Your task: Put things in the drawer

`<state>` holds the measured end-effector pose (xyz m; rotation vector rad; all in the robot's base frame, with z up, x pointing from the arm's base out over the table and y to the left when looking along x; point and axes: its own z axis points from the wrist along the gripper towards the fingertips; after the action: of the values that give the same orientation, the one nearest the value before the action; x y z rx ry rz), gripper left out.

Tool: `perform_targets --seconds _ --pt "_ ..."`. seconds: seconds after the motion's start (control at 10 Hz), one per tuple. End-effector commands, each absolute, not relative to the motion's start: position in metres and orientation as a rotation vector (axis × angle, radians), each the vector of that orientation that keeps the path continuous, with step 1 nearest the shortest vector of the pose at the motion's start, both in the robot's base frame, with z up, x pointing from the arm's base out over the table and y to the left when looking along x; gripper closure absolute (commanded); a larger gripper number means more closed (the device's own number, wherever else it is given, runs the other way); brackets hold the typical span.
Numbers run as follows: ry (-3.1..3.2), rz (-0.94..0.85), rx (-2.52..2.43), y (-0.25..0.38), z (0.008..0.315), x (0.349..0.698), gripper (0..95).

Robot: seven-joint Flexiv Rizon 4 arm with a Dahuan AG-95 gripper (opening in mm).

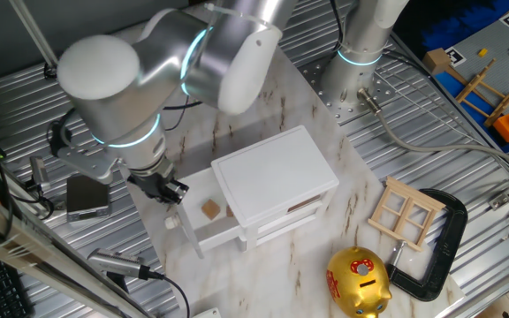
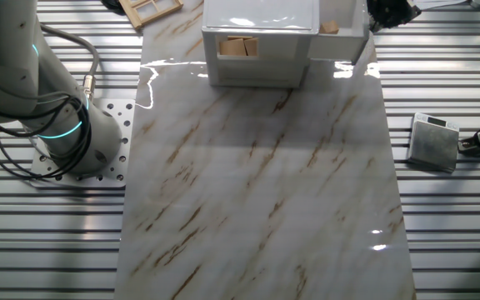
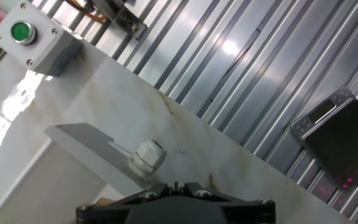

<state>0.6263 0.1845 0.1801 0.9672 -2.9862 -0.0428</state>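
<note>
The white cabinet (image 1: pixel 277 172) stands mid-table with its upper drawer (image 1: pixel 222 233) pulled out to the left. One small light-brown wooden block (image 1: pixel 210 209) lies inside the drawer; it also shows in the other fixed view (image 2: pixel 330 27). More wooden blocks (image 2: pixel 238 47) show through the cabinet's back opening. My gripper (image 1: pixel 171 189) hangs just above the drawer's front end, near the round white knob (image 1: pixel 172 223). Its jaws look shut and empty. In the hand view the knob (image 3: pixel 146 155) and drawer front (image 3: pixel 82 134) sit just ahead of my gripper (image 3: pixel 174 186).
A gold piggy bank (image 1: pixel 358 281), a wooden window frame (image 1: pixel 406 212) and a black clamp (image 1: pixel 440 243) lie right of the cabinet. A grey scale (image 1: pixel 87 196) sits left of the marble board on the ribbed metal. A grey box with a green button (image 3: pixel 33 40) is nearby.
</note>
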Motion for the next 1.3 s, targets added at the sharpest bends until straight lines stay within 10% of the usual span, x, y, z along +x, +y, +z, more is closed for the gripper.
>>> perform_targets --seconds 0.1,1.3 --pt "-2.991 -0.041 0.962 0.185 0.179 0.619 95.0" --pt "-3.009 -0.057 0.922 0.19 0.176 0.564 95.0"
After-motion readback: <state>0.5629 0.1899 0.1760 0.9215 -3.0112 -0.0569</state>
